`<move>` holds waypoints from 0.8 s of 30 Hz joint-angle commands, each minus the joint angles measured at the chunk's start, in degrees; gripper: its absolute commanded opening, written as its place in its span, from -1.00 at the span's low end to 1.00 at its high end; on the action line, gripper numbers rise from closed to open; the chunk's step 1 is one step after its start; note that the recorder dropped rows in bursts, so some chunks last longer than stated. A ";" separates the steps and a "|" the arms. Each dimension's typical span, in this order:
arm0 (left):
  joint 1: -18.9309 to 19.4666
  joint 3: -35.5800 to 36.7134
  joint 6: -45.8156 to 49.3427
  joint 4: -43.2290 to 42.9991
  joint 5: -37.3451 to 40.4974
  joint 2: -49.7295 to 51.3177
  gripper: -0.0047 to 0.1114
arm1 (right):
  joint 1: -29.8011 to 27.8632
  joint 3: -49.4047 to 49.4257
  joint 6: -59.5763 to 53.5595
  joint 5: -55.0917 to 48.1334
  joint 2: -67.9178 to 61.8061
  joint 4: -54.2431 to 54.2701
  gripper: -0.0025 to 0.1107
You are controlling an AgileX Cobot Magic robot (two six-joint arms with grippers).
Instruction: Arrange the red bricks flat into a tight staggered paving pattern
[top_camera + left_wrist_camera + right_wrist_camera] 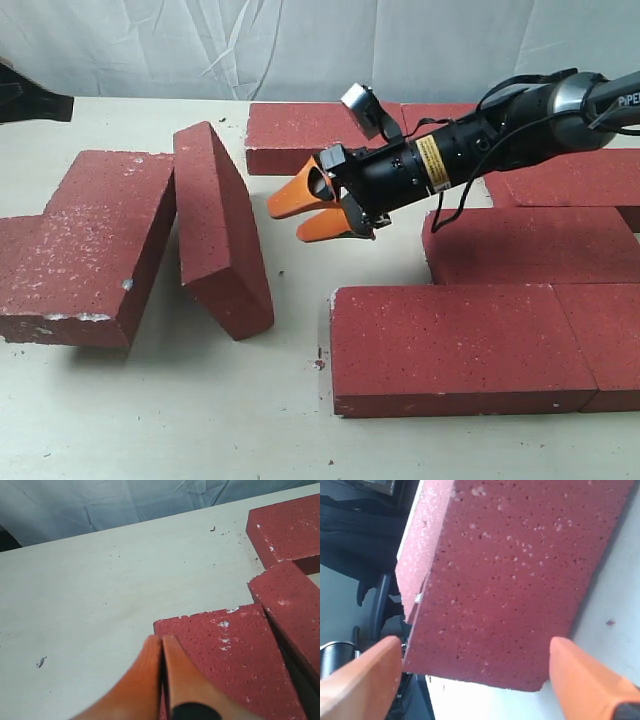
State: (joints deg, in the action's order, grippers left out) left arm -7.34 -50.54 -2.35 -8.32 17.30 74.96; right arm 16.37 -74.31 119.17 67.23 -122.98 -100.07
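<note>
Red bricks (460, 345) flank outstretched, gaping right end effector (287, 222).

White capital letters (627, 100) stand on the grey link of the right arm (500, 135), at the far right edge of the exterior view. They read "PIPE", and the picture's edge cuts the word there. Further left along the same arm, toward its orange fingers (295, 195), a yellow label (431, 158) is wrapped on the black wrist housing. It carries several short lines of dark print, with what looks like a small symbol at one end, but the print is too small to read. Nothing can be read in either wrist view.
</note>
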 commanded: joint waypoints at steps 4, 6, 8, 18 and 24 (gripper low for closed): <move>-0.21 -0.29 2.35 3.51 1.17 -0.51 -0.92 | -4.81 0.17 2.04 2.74 5.38 0.12 0.08; -0.21 -0.29 7.15 6.97 2.47 -0.38 -0.92 | -4.93 0.26 2.04 2.74 7.05 0.12 -0.33; -0.21 -0.51 13.73 12.94 4.05 0.14 -0.92 | -4.93 0.26 1.48 2.74 9.29 0.12 -0.89; -0.21 -7.77 35.29 35.42 20.78 5.28 -0.92 | 3.61 -3.16 -11.60 2.74 19.90 0.12 -0.93; -0.21 -8.27 35.58 32.09 19.49 8.34 -0.92 | 18.38 -3.16 -20.58 -18.00 16.56 0.12 -0.93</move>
State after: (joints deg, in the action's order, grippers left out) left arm -7.46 -58.16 33.29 24.73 37.85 83.00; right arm 31.93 -77.28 103.22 60.62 -105.26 -100.12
